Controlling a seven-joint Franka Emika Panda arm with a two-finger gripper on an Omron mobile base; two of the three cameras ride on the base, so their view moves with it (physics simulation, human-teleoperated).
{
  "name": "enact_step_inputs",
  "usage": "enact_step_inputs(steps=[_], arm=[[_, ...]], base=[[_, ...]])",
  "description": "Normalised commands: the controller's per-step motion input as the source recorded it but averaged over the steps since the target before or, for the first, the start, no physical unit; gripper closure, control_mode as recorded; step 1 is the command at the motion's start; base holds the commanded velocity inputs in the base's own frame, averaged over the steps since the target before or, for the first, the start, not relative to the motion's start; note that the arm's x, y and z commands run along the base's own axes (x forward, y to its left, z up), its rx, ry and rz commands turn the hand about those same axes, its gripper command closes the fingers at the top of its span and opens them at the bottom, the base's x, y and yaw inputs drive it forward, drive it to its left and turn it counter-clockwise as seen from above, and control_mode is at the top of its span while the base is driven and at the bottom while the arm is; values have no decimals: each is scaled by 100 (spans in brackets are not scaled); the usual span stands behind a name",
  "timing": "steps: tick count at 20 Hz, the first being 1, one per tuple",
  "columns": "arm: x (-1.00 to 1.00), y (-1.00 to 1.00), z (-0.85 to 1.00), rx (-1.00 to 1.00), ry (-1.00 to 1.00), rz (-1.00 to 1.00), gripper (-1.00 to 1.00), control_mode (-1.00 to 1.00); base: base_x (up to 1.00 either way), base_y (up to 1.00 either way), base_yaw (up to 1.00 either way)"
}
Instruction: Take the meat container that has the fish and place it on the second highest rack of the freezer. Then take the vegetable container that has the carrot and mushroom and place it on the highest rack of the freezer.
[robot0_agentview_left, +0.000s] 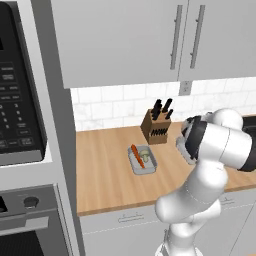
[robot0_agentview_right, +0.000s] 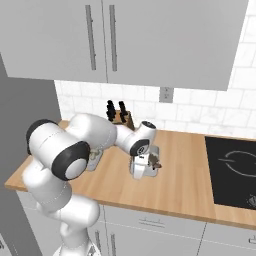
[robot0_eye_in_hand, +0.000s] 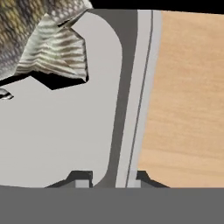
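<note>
End effector (robot0_eye_in_hand: 108, 181) seen pinching the rim of the fish container (robot0_eye_in_hand: 52, 131), one fingertip (robot0_eye_in_hand: 81, 179) inside the wall, the other outside. Fish (robot0_eye_in_hand: 39, 39) lies at 11 o'clock in the hand view. Container rests on the wooden surface (robot0_eye_in_hand: 188, 96), around the middle of its depth in the right base view.

Risk, judged: thin single-rim pinch may let the tray tilt on lifting and the fish slide out.

Open room at 3 o'clock toward the cooktop (robot0_agentview_right: 235, 167); knife block (robot0_agentview_right: 120, 116) behind. Vegetable container (robot0_agentview_left: 142, 160) sits well apart.
</note>
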Motion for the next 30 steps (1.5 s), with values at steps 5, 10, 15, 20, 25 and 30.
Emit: enact_step_inputs(steps=[5, 10, 15, 20, 25, 30], arm=[[-58, -5, 34, 0, -20, 13, 100, -100], [-63, -1, 80, -4, -26, 16, 100, -100], [-42, 0, 91, 0, -17, 24, 100, -100], [-33, 8, 79, 0, -11, 33, 100, -100], [-30, 19, 49, 0, -2, 45, 100, -100], [-21, 37, 47, -6, -1, 59, 100, -100]], base=[[0, 0, 0], [0, 0, 0], [0, 0, 0], [0, 0, 0], [0, 0, 0], [0, 0, 0]])
